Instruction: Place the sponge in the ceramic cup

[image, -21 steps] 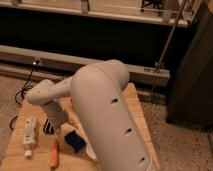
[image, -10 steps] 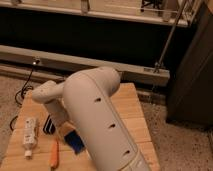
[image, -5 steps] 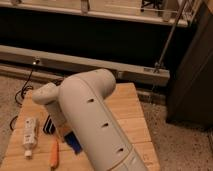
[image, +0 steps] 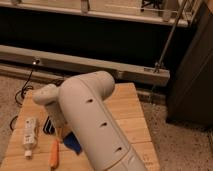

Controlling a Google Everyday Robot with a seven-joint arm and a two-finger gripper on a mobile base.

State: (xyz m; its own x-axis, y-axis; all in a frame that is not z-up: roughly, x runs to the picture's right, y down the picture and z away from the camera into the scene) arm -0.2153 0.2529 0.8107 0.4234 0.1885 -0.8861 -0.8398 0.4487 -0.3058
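The dark-blue sponge lies on the wooden table near its front left. Part of it is covered by my big white arm. My gripper hangs at the end of the arm, just above and left of the sponge, and is largely hidden behind the arm's own casing. The ceramic cup is hidden from this view.
A black ribbed bar sits just left of the gripper. Further left lies a white bottle, with an orange stick-shaped item in front. A dark cabinet stands to the right and a metal rail runs behind the table.
The arm has swung lower and further over the table's middle, covering more of the sponge and the area right of it. The gripper end has dropped toward the sponge.
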